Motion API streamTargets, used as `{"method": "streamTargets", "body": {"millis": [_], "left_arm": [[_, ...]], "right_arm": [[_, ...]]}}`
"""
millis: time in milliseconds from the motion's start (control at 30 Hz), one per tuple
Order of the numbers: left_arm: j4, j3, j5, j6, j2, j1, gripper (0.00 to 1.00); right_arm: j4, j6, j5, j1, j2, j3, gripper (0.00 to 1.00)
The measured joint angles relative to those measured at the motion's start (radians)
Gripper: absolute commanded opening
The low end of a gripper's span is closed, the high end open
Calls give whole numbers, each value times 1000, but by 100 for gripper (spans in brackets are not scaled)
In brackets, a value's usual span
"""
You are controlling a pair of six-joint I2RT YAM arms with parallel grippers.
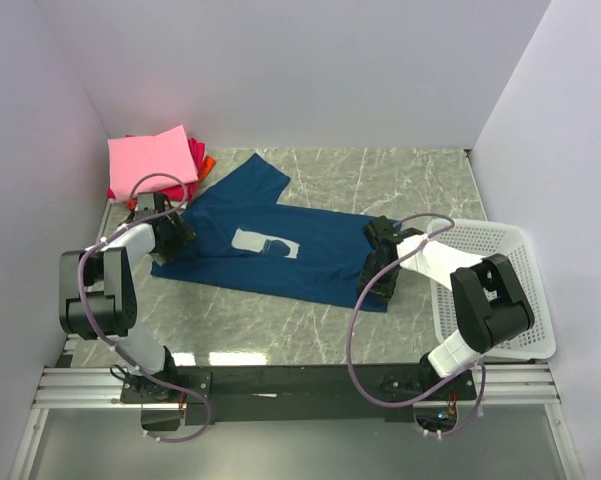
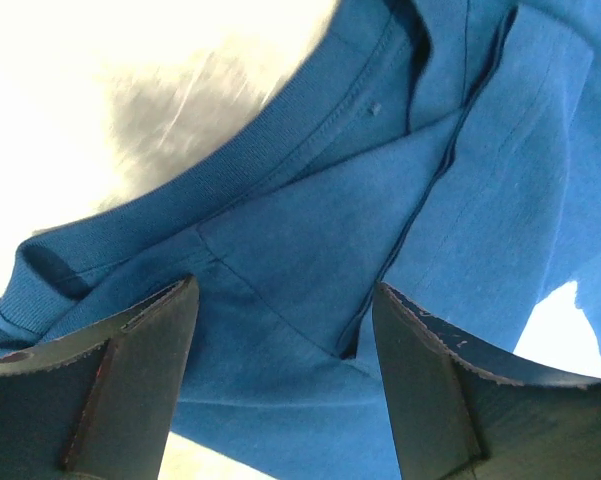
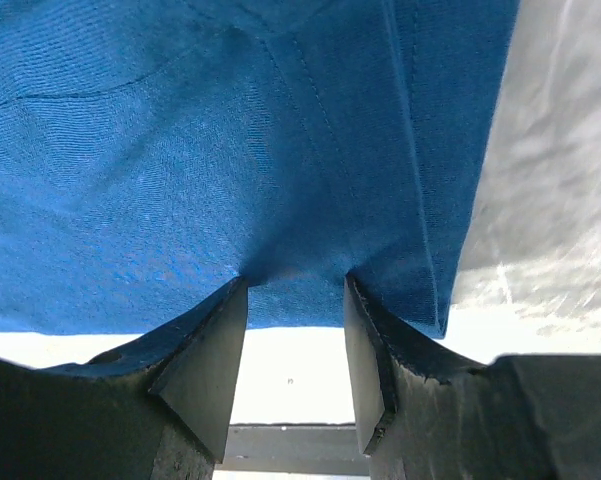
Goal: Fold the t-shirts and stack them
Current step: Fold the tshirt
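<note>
The dark blue t-shirt (image 1: 280,245) lies spread on the table with its white print (image 1: 263,243) facing up and one sleeve pointing back. My left gripper (image 1: 172,236) is open over its collar end; in the left wrist view the fingers (image 2: 150,345) straddle blue cloth (image 2: 310,250) by the ribbed collar (image 2: 210,180). My right gripper (image 1: 378,268) is open at the shirt's right hem; its fingertips (image 3: 220,320) are over the cloth just inside the near edge (image 3: 295,290). Folded pink (image 1: 148,160), magenta-red (image 1: 196,152) and orange (image 1: 209,163) shirts are stacked at the back left.
A white mesh basket (image 1: 500,290) stands at the right, next to the right arm. Grey walls close the left, back and right sides. A black rail (image 1: 300,380) runs along the near edge.
</note>
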Motion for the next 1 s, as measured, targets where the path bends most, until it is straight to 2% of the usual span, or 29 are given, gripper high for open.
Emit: {"method": "streamTargets", "body": {"millis": [233, 467, 1000], "left_arm": [[-69, -24, -1, 33, -45, 6, 77], [-79, -24, 3, 40, -45, 18, 77], [-89, -24, 10, 43, -50, 68, 77]], "right_arm": [[-101, 41, 20, 32, -38, 15, 54], [-150, 18, 121, 17, -56, 158, 54], [-64, -71, 182, -94, 60, 168, 40]]}}
